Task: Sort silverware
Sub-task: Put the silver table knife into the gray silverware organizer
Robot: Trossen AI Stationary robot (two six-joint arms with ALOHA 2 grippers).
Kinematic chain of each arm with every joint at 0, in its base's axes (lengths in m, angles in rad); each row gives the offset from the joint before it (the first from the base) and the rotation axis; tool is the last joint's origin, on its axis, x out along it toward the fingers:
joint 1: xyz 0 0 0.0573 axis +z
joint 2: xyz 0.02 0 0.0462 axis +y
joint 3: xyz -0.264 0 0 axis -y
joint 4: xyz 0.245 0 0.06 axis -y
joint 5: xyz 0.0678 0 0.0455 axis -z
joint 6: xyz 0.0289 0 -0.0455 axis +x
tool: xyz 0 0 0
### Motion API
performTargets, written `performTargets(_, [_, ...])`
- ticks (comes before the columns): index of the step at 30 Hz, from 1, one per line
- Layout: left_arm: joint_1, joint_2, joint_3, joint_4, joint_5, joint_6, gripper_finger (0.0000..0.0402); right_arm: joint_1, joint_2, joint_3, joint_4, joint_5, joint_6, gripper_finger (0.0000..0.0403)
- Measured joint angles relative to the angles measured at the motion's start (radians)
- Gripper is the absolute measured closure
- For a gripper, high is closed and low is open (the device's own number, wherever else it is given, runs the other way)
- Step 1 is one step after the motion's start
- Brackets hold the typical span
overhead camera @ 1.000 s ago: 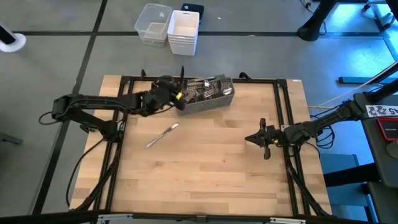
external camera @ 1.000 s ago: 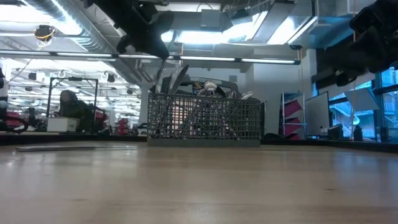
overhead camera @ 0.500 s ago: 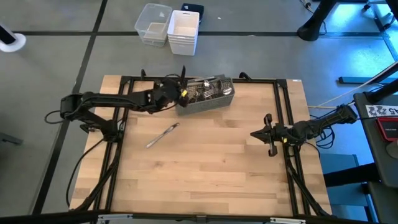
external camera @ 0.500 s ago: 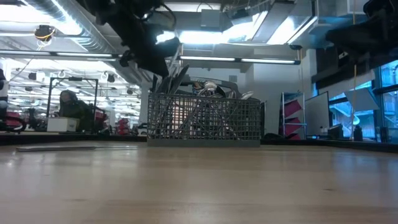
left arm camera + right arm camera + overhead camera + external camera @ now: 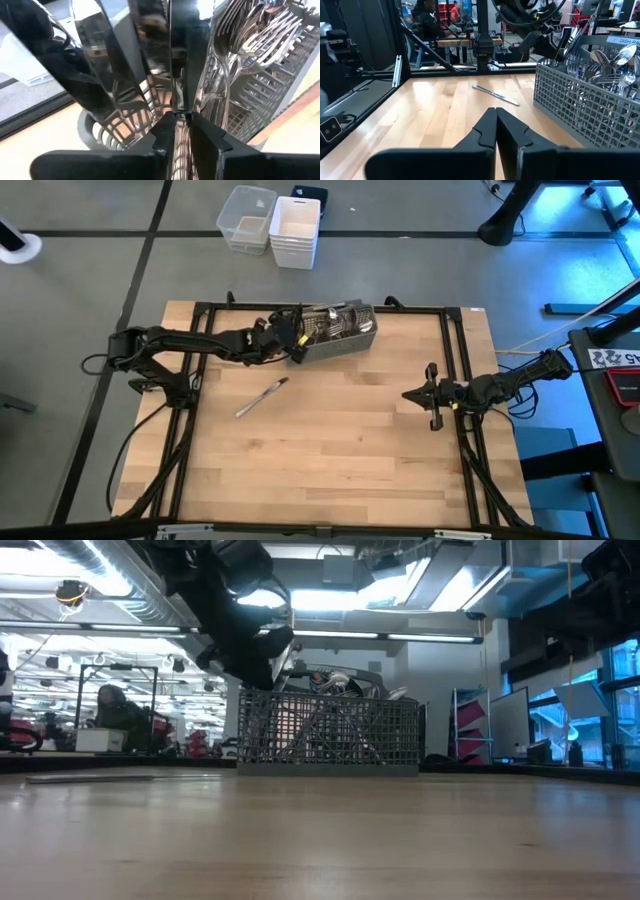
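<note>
The grey wire-mesh caddy [image 5: 338, 348] stands at the table's far edge, also seen in the low view [image 5: 330, 735] and the right wrist view [image 5: 580, 107]. It is packed with upright silverware [image 5: 335, 322]: forks [image 5: 250, 30], spoons and knives. My left gripper [image 5: 293, 338] is at the caddy's left end, shut on a knife [image 5: 181, 75] that stands among the others. A single table knife [image 5: 262, 397] lies flat on the wood left of centre, visible too in the right wrist view [image 5: 495, 94]. My right gripper [image 5: 425, 395] hovers shut near the table's right edge, touching nothing. My left gripper pinches one knife's flat shiny strip [image 5: 181, 142] between its two fingers [image 5: 162, 135]. It comes slanting down from the table's left. The knife stands upright among the other pieces in the caddy's left end; whether it is lifted off the caddy's floor is hidden.
Black frame rails run along the table's left, right and far edges. White plastic bins [image 5: 272, 225] sit on the floor beyond the far edge. The bare wood [image 5: 340, 450] in the middle and near the front carries nothing but the lone knife. People show in the room behind.
My left gripper has moved toward the table's right and dropped down into the left end of the caddy, among the upright silverware. My right gripper has drifted a little toward the right edge, then stayed still. The knife on the table has not moved.
</note>
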Motion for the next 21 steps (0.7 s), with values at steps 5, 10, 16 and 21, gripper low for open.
performTargets(5, [0.0, -0.029, 0.0, -0.027, 0.001, 0.017, 0.0359, 0.0, 0.0, 0.0, -0.004, 0.0, 0.0, 0.0393])
performTargets(10, [0.002, -0.097, 0.0, -0.018, 0.001, 0.028, 0.0359, 0.0, 0.0, 0.0, -0.007, 0.0, 0.001, 0.0393])
performTargets(16, [0.0, -0.138, 0.001, -0.054, 0.012, 0.064, 0.0348, 0.0, 0.0, 0.0, -0.005, 0.001, 0.001, 0.0393])
performTargets(21, [0.0, -0.125, 0.001, -0.131, 0.019, 0.023, 0.0292, 0.0, 0.0, 0.0, -0.005, 0.0, 0.002, 0.0393])
